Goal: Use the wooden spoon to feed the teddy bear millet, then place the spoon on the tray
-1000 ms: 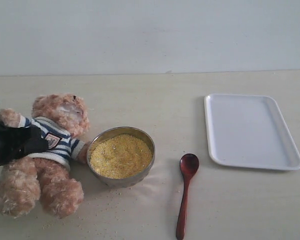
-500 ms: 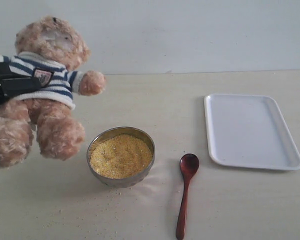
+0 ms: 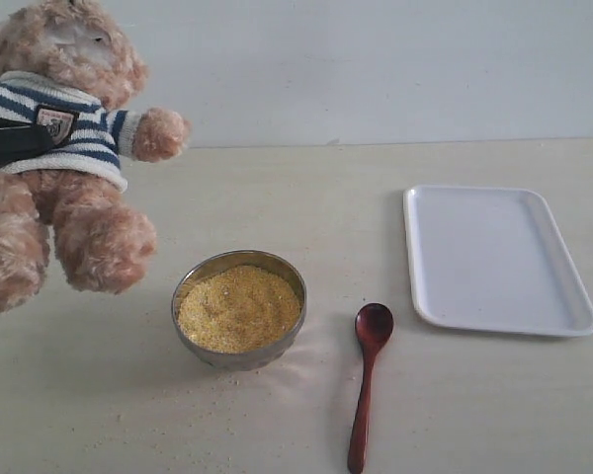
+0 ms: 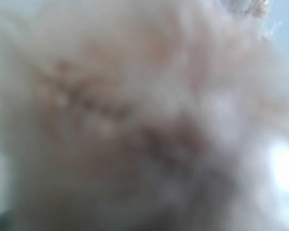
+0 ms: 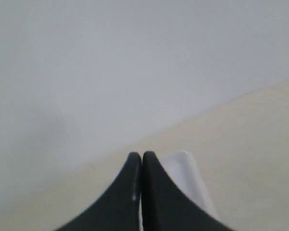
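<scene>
Raised off the counter (image 3: 306, 197) since the earlier frame, the bear (image 3: 64, 148) is shown clamped aloft in the left end effector (image 3: 8, 144). The right end effector (image 5: 142, 192) is closed and empty. The spoon (image 3: 366, 385) lies untouched between millet (image 3: 239, 308) and tray (image 3: 494, 259), so feeding and stowing remain.

I am looking at a fluffy light-brown teddy bear (image 3: 79, 232) wearing a navy-and-white striped shirt (image 3: 79, 148); my left fingers (image 3: 5, 146) are showing black against those stripes. The millet (image 3: 239, 308) is glowing yellow in a shiny silver bowl (image 3: 185, 286). The wooden spoon (image 3: 366, 390) is showing dark reddish-brown and the tray (image 3: 494, 262) plain white, both against a pale cream bench (image 3: 277, 197). My right fingers (image 5: 127, 192) are showing black
</scene>
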### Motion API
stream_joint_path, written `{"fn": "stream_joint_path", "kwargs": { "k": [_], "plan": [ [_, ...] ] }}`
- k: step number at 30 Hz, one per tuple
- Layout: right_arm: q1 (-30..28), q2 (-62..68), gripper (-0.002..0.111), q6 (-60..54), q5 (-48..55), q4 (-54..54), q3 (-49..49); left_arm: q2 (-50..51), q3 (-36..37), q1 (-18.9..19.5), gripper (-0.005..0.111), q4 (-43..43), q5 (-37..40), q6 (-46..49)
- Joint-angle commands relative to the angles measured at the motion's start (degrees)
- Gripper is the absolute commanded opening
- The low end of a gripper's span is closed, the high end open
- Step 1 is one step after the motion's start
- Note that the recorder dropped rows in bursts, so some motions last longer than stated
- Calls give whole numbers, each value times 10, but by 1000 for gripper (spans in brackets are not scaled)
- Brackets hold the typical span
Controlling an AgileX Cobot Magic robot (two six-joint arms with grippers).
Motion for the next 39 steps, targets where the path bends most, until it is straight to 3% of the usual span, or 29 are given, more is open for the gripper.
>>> {"fn": "stream_joint_path", "kwargs": {
  "k": [1,6,9,12,16,17,18,19,21,24,25,29,32,33,35,39],
  "plan": [
    [0,-3,0,140,-81,199,-1,-6,2,2,5,-13,0,-8],
    [0,-3,0,147,-137,202,-1,-6,2,2,5,-13,1,-8],
    [1,-3,0,214,-260,138,-1,-6,2,2,5,-13,0,-8],
    [1,28,0,311,-290,-104,-68,-6,2,2,5,-13,0,-8],
    [1,171,0,526,-266,-580,-193,-6,2,2,5,-13,0,-2],
    [1,265,0,635,-208,-766,-234,-6,2,2,5,-13,0,10],
    [1,319,0,708,-168,-839,-250,-6,2,2,5,-13,0,18],
    [1,423,0,869,-124,-957,-270,-6,2,2,5,-13,0,26],
    [1,515,0,997,-160,-1063,-284,-6,2,2,5,-13,0,26],
    [7,662,0,996,-303,-1063,-293,-6,2,2,5,-13,0,26],
    [18,686,0,992,-291,-1063,-293,-6,2,2,5,-13,0,26],
    [135,758,0,928,-35,-1063,-293,-6,2,2,5,-13,0,26],
    [272,758,0,865,289,-1063,-293,-6,2,2,5,-13,0,22],
    [303,758,0,847,408,-1057,-293,-6,2,2,5,-13,0,22],
    [337,759,0,826,544,-1021,-293,-6,2,2,5,-13,0,22],
    [342,759,0,715,588,-935,-293,-6,2,2,5,-13,0,22]
  ]
}}
